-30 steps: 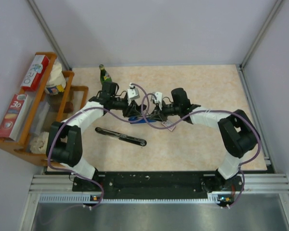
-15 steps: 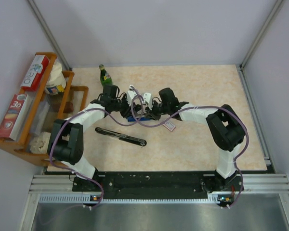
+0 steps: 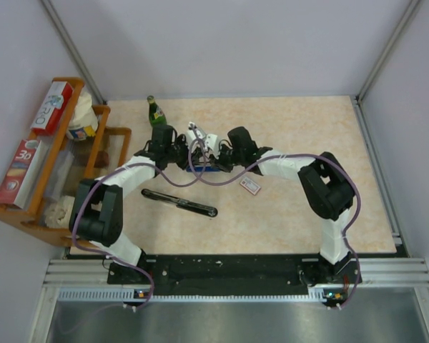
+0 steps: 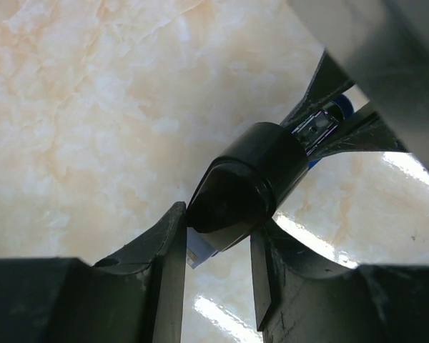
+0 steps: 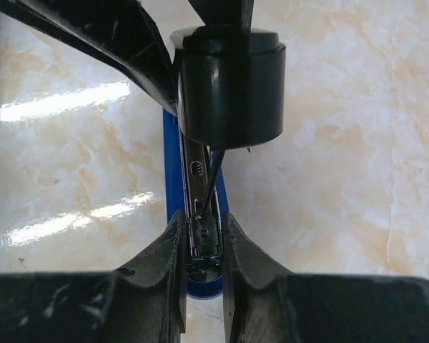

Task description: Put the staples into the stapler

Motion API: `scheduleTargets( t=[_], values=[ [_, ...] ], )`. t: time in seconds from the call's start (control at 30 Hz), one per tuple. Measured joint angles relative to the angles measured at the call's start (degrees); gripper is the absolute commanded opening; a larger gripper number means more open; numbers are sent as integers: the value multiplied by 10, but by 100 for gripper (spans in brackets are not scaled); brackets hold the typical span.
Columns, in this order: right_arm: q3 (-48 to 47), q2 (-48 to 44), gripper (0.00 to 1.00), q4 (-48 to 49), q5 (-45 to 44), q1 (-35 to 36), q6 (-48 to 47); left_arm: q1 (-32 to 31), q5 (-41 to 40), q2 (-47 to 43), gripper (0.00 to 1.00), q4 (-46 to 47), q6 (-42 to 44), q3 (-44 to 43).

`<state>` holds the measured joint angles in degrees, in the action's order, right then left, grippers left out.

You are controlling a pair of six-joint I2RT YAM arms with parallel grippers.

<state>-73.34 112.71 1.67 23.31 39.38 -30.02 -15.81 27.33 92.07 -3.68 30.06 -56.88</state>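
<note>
Left tool (image 4: 219, 225) clamps the black lid (image 5: 229, 86) of the stapler (image 5: 170, 164), and right tool (image 5: 202, 221) pinches its open magazine rail (image 5: 200, 186). Staples box (image 3: 250, 186) sits apart on the desk (image 3: 307, 214), so I'd hold that lid steady and free the right tool first.

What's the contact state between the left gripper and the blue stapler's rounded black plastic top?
Touching. Left wrist view shows the left gripper pinching the stapler's black top, no gap either side.

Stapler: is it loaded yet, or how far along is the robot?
Done: the stapler looks opened, its metal channel exposed. In hand: the left gripper clamps its black end, the right gripper its channel. Left: the staples box lies apart, in neither gripper, so loading and closing remain.
</note>
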Motion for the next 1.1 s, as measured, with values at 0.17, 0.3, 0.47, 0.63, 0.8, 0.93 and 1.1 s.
scheduleTargets(
  t=[0.17, 0.3, 0.47, 0.63, 0.8, 0.93, 1.1],
  values=[
    [-13, 7, 0, -9, -11, 2, 1, 0, -30, -5, 0, 7, -20, 0],
    [-15, 7, 0, -15, -27, 4, 6, 2, -85, -16, 0, 14, -51, 3],
    [-22, 9, 0, -27, -32, 5, 16, 2, -124, -19, 0, 15, -74, 3],
    [-45, 21, 0, -50, -36, 5, 22, 3, -159, -19, 0, 17, -89, 3],
    [-83, 53, 0, -68, -36, 8, 27, 7, -194, -15, 0, 19, -107, -3],
    [-94, 64, 0, -84, -38, 10, 36, 11, -204, -6, 0, 10, -120, -17],
    [-102, 80, 0, -114, -34, 12, 47, 20, -205, 8, 0, -10, -137, -39]
  ],
)
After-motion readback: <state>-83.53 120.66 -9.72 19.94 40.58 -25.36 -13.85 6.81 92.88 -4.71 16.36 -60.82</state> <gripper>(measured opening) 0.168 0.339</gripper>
